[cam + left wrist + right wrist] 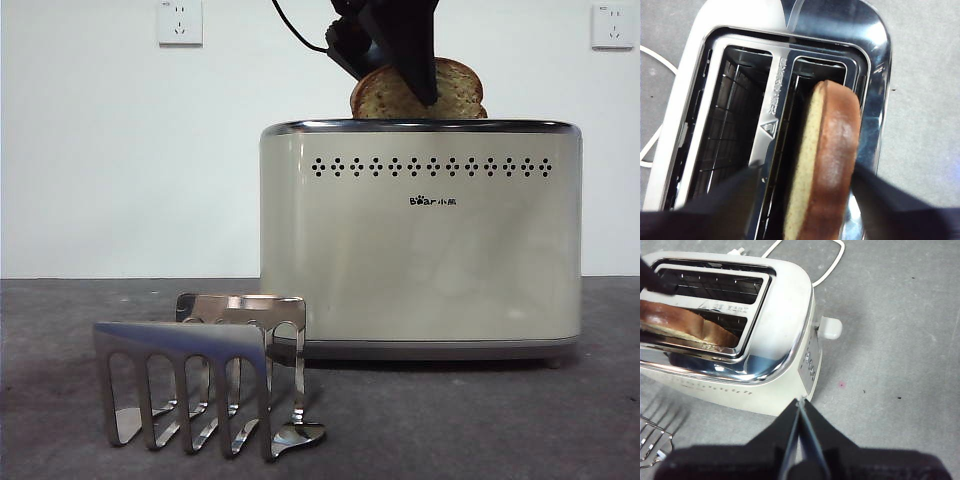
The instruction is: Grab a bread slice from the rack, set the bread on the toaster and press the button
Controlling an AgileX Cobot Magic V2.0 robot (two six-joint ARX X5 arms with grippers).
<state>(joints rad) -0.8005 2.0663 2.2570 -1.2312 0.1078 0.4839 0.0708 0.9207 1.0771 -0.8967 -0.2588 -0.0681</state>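
Note:
The slice of bread [827, 165] stands on edge in one slot of the cream toaster [420, 240], its rounded brown top [455, 85] sticking up above the chrome rim. My left gripper [807, 172] hangs over that slot, open, with one jaw against the crust side and the other a small gap away from the crumb side. The steel rack [200, 380] stands in front of the toaster, holding nothing. My right gripper [800, 410] is shut, hovering in front of the toaster, towards the end where the cream lever knob [830, 327] sticks out.
The toaster's second slot [725, 125] holds nothing. A white power cord [825, 265] loops on the grey table behind the toaster. Two wall sockets [180, 22] sit on the white wall behind.

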